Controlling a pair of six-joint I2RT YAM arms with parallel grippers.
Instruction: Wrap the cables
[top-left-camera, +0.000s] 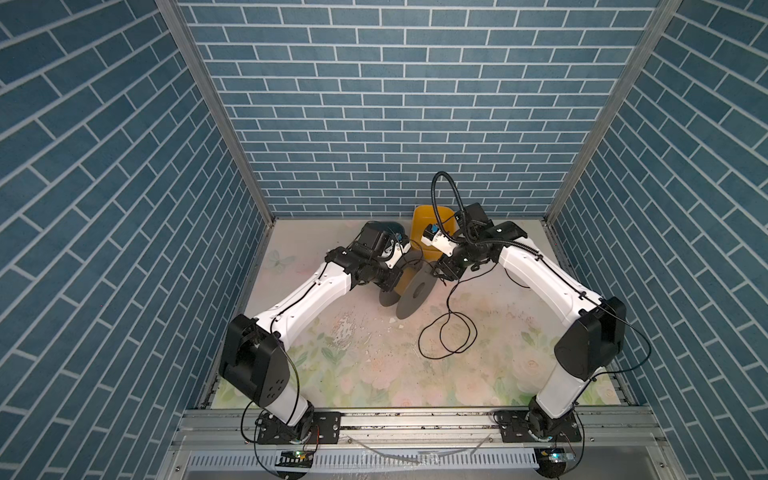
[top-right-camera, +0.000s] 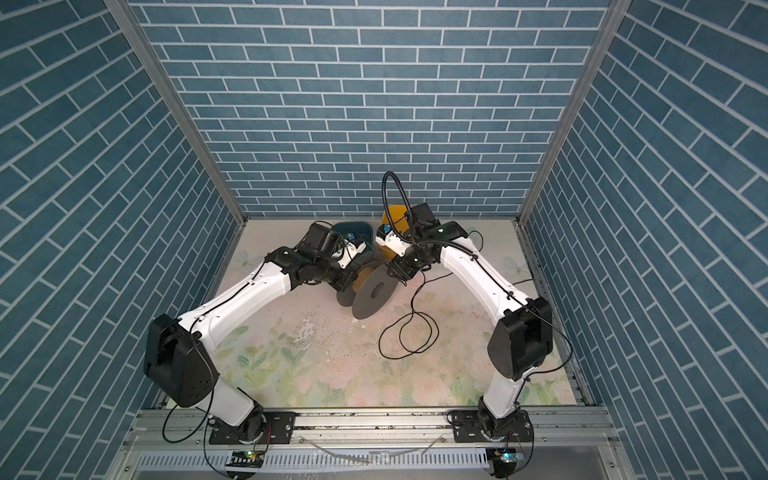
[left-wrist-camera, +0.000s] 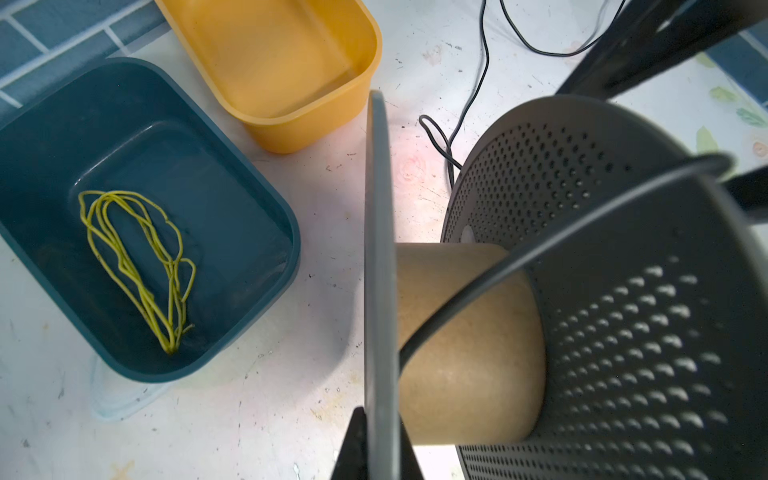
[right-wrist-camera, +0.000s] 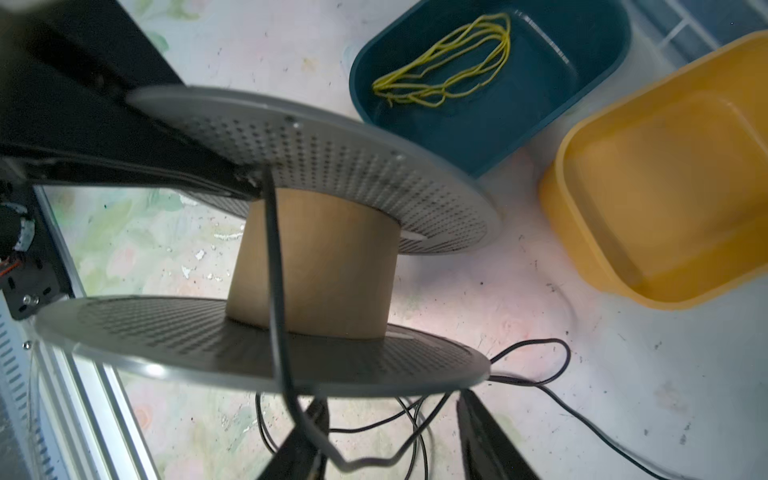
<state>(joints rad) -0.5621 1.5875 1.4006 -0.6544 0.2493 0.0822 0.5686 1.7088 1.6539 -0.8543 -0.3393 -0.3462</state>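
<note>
The thin black cable (right-wrist-camera: 274, 266) makes one pass across the brown cardboard core (right-wrist-camera: 324, 266) of a grey spool with perforated disc flanges (top-left-camera: 415, 297). It drops over the rim of the flange nearest the right gripper (right-wrist-camera: 392, 401). There it bends down along the inner side of one finger and kinks away through the gap. The right gripper's fingers (right-wrist-camera: 486, 440) stand spread apart, pinching nothing; the cable lies against one of them at most. Beyond those fingers, the rest of the cable (top-left-camera: 446, 336) lies in loose loops on the pale floral-printed surface (top-left-camera: 374, 365), seen in both top views (top-right-camera: 409, 332).

On the far side of the spool, the left gripper (left-wrist-camera: 376, 415) is clamped on the thin rim of the other flange. Its fingers (left-wrist-camera: 353, 449) are pressed together on either face of the disc. The spool sits with its axis roughly level between the two grippers, and in the left wrist view the cable (left-wrist-camera: 478, 286) slants over the core.

Past the left gripper's fingers stand a teal rectangular plastic bin (left-wrist-camera: 249, 199) holding a bundle of thin yellow strands (left-wrist-camera: 137, 266), and beside it a yellow rectangular plastic bin (left-wrist-camera: 291, 133).
</note>
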